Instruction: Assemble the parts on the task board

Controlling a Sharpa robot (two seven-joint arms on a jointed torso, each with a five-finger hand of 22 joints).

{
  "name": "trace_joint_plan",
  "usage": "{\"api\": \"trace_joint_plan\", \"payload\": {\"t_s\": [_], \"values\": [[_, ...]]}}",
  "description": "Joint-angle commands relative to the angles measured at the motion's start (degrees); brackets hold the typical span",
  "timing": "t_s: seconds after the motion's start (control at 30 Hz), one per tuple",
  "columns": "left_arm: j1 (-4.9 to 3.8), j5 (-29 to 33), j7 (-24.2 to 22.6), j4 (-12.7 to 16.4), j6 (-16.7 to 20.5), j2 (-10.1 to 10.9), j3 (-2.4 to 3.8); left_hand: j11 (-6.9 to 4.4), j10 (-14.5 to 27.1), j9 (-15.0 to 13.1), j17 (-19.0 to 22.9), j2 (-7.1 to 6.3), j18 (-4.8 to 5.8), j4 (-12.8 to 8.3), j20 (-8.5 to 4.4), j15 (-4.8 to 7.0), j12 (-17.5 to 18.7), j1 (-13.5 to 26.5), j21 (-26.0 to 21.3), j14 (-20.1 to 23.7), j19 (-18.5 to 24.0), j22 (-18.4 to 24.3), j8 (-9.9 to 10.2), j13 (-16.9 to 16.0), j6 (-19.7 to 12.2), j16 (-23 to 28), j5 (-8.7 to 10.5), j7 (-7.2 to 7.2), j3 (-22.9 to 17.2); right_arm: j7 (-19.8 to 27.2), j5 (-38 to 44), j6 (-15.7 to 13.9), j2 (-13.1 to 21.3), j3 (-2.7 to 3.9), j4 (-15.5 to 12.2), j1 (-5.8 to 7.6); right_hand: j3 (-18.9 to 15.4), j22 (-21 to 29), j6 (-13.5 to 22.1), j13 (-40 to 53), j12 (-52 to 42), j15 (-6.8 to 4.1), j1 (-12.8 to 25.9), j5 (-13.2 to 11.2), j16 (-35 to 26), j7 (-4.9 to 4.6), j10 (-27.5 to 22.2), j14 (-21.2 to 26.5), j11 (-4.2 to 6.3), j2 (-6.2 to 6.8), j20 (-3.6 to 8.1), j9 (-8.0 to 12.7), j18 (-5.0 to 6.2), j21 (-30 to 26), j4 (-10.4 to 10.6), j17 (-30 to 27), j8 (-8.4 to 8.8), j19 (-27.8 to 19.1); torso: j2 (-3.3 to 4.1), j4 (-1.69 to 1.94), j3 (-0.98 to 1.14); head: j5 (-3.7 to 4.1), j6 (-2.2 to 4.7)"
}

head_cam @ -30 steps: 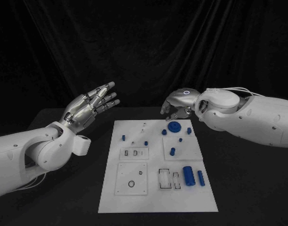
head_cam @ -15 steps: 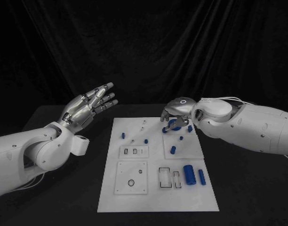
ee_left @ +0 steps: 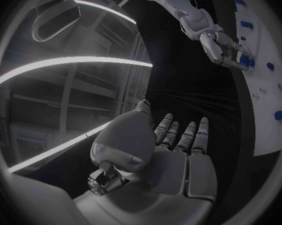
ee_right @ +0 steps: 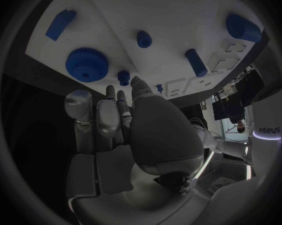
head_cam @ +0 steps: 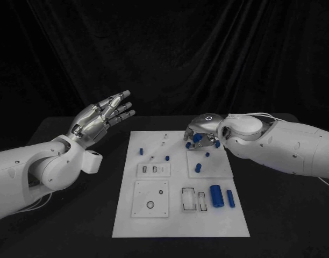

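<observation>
The black table (head_cam: 71, 215) is seen with the white task board (head_cam: 176, 226) lying flat in its middle. The left hand (head_cam: 102, 118) is held up in the air at about 10 o'clock from the board, with fingers spread and nothing held. The right hand (head_cam: 201, 131) is lowered over the board's far end, at about 1 o'clock. Its fingers are curled down around the blue gear (ee_right: 86, 62), but whether the gear is truly held cannot be told. Small blue pegs (ee_right: 144, 38) are stood just beside the gear. They could be knocked over if the fingers are closed too wide. The gear could be dropped or tipped if it is pinched only at its edge.
</observation>
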State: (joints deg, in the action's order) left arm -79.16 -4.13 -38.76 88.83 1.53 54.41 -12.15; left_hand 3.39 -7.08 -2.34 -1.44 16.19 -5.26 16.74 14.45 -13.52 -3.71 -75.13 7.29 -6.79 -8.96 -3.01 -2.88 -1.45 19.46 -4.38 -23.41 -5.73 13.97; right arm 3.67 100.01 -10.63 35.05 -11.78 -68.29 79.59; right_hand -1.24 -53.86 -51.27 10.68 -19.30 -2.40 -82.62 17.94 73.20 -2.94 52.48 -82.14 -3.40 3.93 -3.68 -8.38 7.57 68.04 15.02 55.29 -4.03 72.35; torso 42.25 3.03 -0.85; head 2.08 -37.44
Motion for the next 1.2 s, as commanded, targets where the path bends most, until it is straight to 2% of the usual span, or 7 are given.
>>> {"api": "trace_joint_plan", "payload": {"t_s": [0.03,0.07,0.17,0.27,0.7,0.83,1.2], "values": [[-0.19,0.01,-2.68,0.00,-0.76,-0.05,0.07,0.34,0.01,-0.05,0.03,0.13,0.32,0.01,0.37,-0.36,-0.24,-0.64,-0.35,0.15,-0.05,0.05,-0.40,-0.06,0.29,0.33,-0.17,0.05,-0.06,0.52,0.65,0.44,-0.04,0.04,0.10,-0.18,1.00,0.37,0.20,0.32,-0.12,-0.01,-0.31,2.33,-0.47,-0.14,-0.67,0.70,-0.09,0.58,-0.12,-0.03,0.07,-0.54,-0.27,-0.43,0.06,-0.63,-0.01,0.03,-0.02,0.07,-0.18],[-0.19,0.01,-2.67,0.00,-0.78,-0.05,0.07,0.34,0.01,-0.05,0.03,0.13,0.32,0.01,0.37,-0.36,-0.24,-0.64,-0.35,0.15,-0.05,0.05,-0.40,-0.06,0.29,0.33,-0.17,0.05,-0.06,0.64,0.65,0.37,-0.06,0.04,0.11,-0.19,2.11,0.26,-0.20,0.55,-0.21,-0.04,-0.80,7.30,-0.50,-0.08,-0.79,0.81,-0.05,0.86,-0.12,-0.17,0.11,-0.68,-0.51,-0.45,-0.12,-0.75,-0.01,0.06,-0.01,0.10,-0.19],[-0.19,0.01,-2.63,0.00,-0.84,-0.07,0.07,0.41,0.00,-0.07,0.03,0.17,0.26,0.02,0.45,-0.37,-0.24,-0.68,-0.35,0.15,-0.04,0.06,-0.43,-0.06,0.47,0.34,-0.21,-0.02,-0.09,1.11,0.65,0.08,-0.13,0.04,0.20,-0.21,4.19,0.38,-0.66,0.78,-0.24,-0.01,-1.31,11.90,-0.87,-0.16,-0.77,1.16,-0.14,1.55,-0.19,-0.36,0.16,-1.09,-0.60,-1.05,-0.23,-1.06,-0.06,0.05,-0.01,0.04,-0.34],[-0.19,0.01,-2.55,-0.01,-0.87,-0.08,0.07,0.41,0.00,-0.07,0.03,0.17,0.26,0.02,0.45,-0.37,-0.24,-0.68,-0.35,0.15,-0.04,0.06,-0.43,-0.06,0.47,0.34,-0.21,-0.02,-0.09,1.58,0.65,-0.34,-0.19,0.04,0.30,-0.23,6.07,0.26,-1.48,0.92,-0.33,-0.05,-1.58,14.29,-1.01,-0.10,-0.36,1.30,-0.09,2.14,-0.17,-0.68,0.19,-1.26,-0.50,-1.26,-0.52,-1.16,-0.09,0.02,0.02,0.03,-0.43],[-0.18,0.01,-2.25,-0.15,-1.03,-0.17,0.06,0.53,-0.06,-0.10,0.00,0.21,0.06,-0.02,0.67,-0.41,-0.26,-0.92,-0.32,0.03,-0.05,0.09,-0.52,-0.07,0.86,0.30,-0.54,-0.18,-0.23,2.66,0.65,-0.57,-0.66,0.04,1.32,-0.72,8.56,0.10,-2.35,1.09,-0.48,-0.10,-1.76,14.15,-1.32,0.35,0.32,1.52,0.05,3.06,-0.07,-1.26,0.24,-1.50,-0.45,-1.76,-0.83,-1.32,-0.23,-0.03,0.05,0.04,-1.16],[-0.18,0.01,-2.16,-0.19,-1.09,-0.19,0.06,0.58,-0.08,-0.14,-0.01,0.19,-0.02,-0.03,0.76,-0.43,-0.27,-1.03,-0.29,-0.03,-0.08,0.09,-0.59,-0.07,1.23,0.27,-0.64,-0.23,-0.27,2.87,0.65,-0.65,-0.84,0.04,1.72,-1.14,9.08,0.07,-2.47,1.16,-0.53,-0.09,-1.42,13.45,-1.35,0.43,0.45,1.55,0.04,3.38,-0.07,-1.45,0.25,-1.60,-0.31,-1.77,-0.87,-1.38,-0.26,-0.03,0.00,-0.09,-1.47],[-0.18,0.01,-1.86,-0.09,-1.42,-0.18,0.06,0.77,-0.22,-0.25,-0.02,0.12,-0.24,-0.04,1.02,-0.49,-0.33,-1.36,-0.31,-0.12,-0.04,0.13,-0.83,-0.09,2.21,0.25,-0.87,-0.44,-0.39,3.88,0.65,-2.22,-1.23,0.05,2.72,-1.64,11.82,0.32,-4.28,1.66,-1.12,-0.30,-2.21,14.12,-1.97,0.60,0.99,1.98,0.36,3.97,0.11,-3.08,0.38,-2.27,-1.46,-2.64,-2.00,-1.83,-0.32,0.07,0.00,-0.04,-1.92]]}}
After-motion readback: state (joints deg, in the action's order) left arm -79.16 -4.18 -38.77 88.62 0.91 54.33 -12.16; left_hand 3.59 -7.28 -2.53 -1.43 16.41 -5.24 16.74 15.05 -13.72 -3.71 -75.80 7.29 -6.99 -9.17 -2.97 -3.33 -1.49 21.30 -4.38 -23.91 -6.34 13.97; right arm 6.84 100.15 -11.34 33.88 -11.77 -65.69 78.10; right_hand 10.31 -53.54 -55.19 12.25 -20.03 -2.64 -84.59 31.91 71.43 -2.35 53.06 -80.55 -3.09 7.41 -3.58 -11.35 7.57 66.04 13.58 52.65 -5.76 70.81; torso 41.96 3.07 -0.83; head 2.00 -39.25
